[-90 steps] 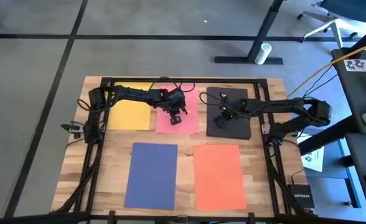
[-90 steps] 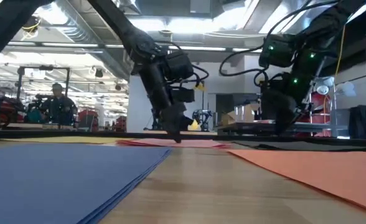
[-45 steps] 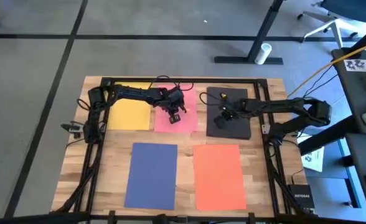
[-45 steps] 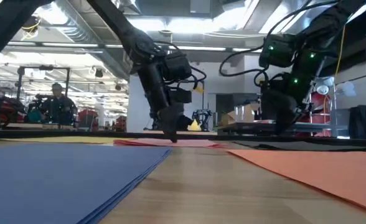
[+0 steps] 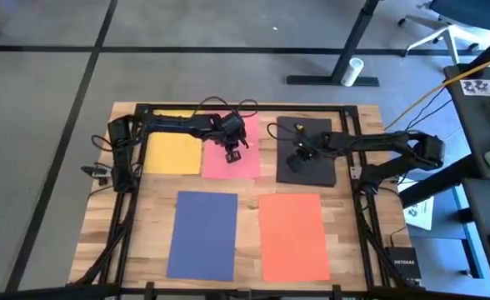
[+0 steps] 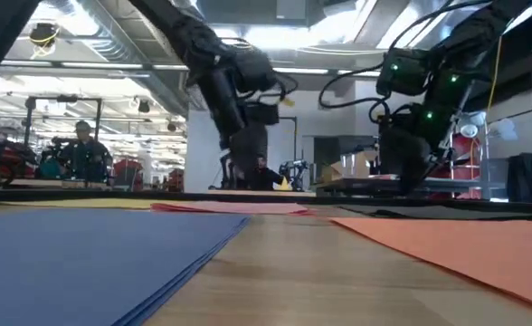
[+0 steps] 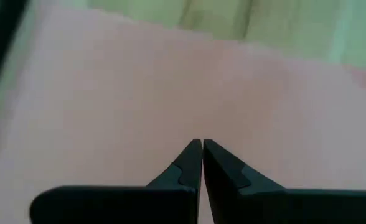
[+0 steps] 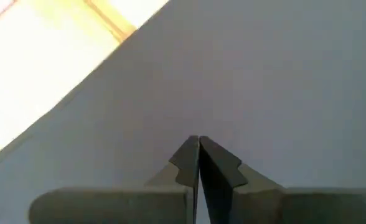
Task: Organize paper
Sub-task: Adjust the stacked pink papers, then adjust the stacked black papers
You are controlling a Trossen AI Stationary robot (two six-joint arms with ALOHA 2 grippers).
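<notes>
Five coloured sheets lie flat on the wooden table. Yellow [image 5: 172, 153], pink [image 5: 247, 160] and black [image 5: 312, 171] form the far row. Navy blue [image 5: 203, 235] and orange [image 5: 293, 237] form the near row. My left gripper [image 5: 235, 153] is shut over the middle of the pink sheet [image 7: 108, 93]; in the low view it [image 6: 248, 172] stands a little above the sheet [image 6: 230, 207]. My right gripper [image 5: 297, 158] is shut, pointing down at the black sheet [image 8: 264, 81] left of its middle. My right gripper points its shut fingertips [image 8: 200, 144] down from above at the black sheet's flat face, left of its middle. The sheet lies flat on the table. I cannot tell whether the tips touch it.
A black frame [image 5: 245, 107] runs along the table's far edge and down both sides. Bare wood [image 5: 247, 208] shows between the two rows of sheets. In the low view, a person [image 6: 83, 149] sits in the room beyond the table.
My left gripper, shut throughout, has gone toward the table's left and far edges and then risen off the pink sheet. The pink sheet has slid flat toward the left, closing up to the yellow sheet.
</notes>
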